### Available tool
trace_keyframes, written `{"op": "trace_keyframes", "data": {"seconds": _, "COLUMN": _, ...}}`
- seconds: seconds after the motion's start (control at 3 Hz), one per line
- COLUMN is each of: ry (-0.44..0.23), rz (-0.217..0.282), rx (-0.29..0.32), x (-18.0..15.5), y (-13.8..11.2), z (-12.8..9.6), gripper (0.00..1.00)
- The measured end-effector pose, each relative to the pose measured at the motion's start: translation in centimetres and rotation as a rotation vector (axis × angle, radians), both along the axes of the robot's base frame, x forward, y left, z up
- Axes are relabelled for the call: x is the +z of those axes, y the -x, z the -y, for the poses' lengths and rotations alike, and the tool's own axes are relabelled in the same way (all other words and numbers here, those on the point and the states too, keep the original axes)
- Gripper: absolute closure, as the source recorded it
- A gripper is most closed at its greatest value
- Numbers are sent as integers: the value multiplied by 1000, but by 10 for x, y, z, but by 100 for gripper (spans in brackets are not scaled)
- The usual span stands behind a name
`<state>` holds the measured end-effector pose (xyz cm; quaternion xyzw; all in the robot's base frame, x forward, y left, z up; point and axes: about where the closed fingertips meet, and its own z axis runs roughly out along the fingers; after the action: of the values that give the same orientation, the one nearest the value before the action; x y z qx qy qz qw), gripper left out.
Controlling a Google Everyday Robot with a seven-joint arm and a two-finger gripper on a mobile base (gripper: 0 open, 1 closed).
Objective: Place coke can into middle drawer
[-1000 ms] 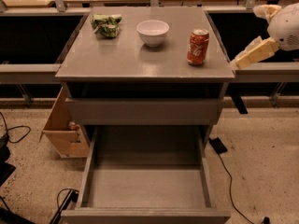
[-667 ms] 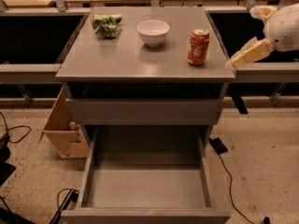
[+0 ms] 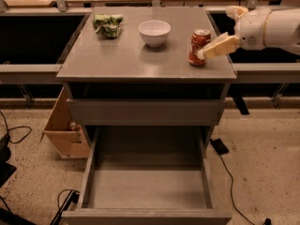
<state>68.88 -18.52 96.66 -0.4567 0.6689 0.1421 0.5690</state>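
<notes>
Metal in dull grey makes up the desk (image 3: 131, 62), which fills the middle of the frame and is seen from the front and somewhat above. On its top, near the right edge, the coke can (image 3: 197, 43) stands upright, red-orange with white lettering and a silver lid. The gripper (image 3: 217, 32) reaches in from the upper right of the frame at the end of a white arm (image 3: 276, 27). Its tan fingers (image 3: 220, 46) are spread apart. The nearer one slants down and left, and its tip overlaps the can's right side; whether it touches the can I cannot tell. The other finger shows higher up, at the upper left corner of the white wrist, well clear of the can. The can is not between them.

Left of the can, in the upper middle of the frame, a white bowl (image 3: 154, 32) rests on the desk, apart from the can. Further left, toward the back left corner of the top, lies a green snack bag (image 3: 108, 25).

Below the top, a flat grey drawer front (image 3: 145, 111) sits closed. Beneath it, in the lower middle of the frame, the middle drawer (image 3: 147, 189) is pulled out toward the camera, its grey floor and low side walls in full view.

A cardboard box (image 3: 65, 130) leans against the desk's left side on the speckled floor (image 3: 262, 163). Black cables (image 3: 14, 135) trail along the frame's left edge.
</notes>
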Motion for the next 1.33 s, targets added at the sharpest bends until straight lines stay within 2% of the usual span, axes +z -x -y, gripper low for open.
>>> {"op": "trace_keyframes", "data": {"seconds": 0.33, "ry": -106, "rz": -22, "rx": -11, "x": -8, "y": -22, "z": -19, "gripper": 0}}
{"op": "trace_keyframes", "data": {"seconds": 0.67, "ry": -215, "rz": -58, "rx": -38, "x": -27, "y": -36, "z": -28, "gripper": 0}}
{"op": "trace_keyframes", "data": {"seconds": 1.0, "ry": -316, "rz": -69, "rx": -60, "x": -49, "y": -49, "z": -30, "gripper": 0}}
{"op": "trace_keyframes", "data": {"seconds": 1.33, "ry": -360, "rz": -77, "rx": -70, "x": -62, "y": -61, "z": -31, "gripper": 23}}
